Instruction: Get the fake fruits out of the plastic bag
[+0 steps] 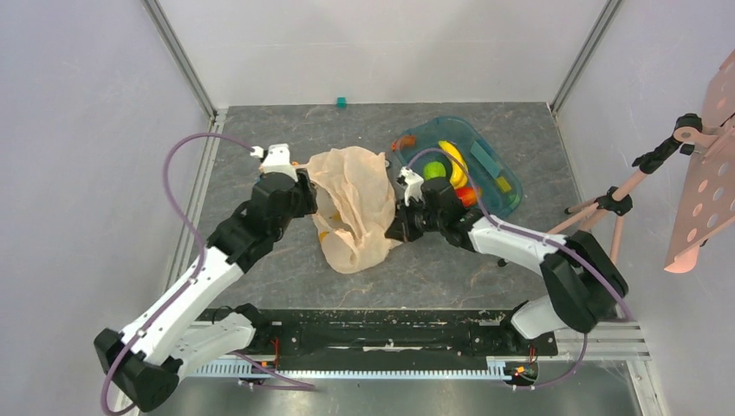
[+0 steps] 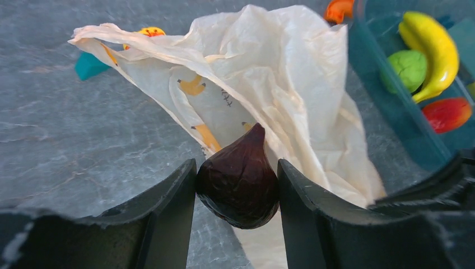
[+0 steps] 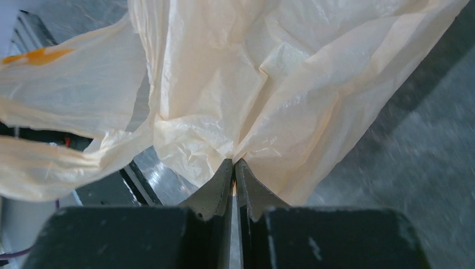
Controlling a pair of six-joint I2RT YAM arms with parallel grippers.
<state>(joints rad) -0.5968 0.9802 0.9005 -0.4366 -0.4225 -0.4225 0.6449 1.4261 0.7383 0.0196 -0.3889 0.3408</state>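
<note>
We have the left gripper [image 2: 236, 171] clamped on the dark brown fruit [image 2: 238, 190], right at the mouth of the plastic bag [image 2: 269, 73]. The right gripper [image 3: 233, 168] pinches a bag fold, jaws pressed together. Beyond is the teal tub [image 2: 392, 115] with the banana [image 2: 434, 50], green fruit [image 2: 410, 68] and red fruit [image 2: 446, 114] (probably the last one out). Next we carry it over the tub and release.

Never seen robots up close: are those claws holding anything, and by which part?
The left gripper clamps the dark fruit across its round belly, pointed tip facing away. The right gripper pinches a fold of the plastic bag.
</note>
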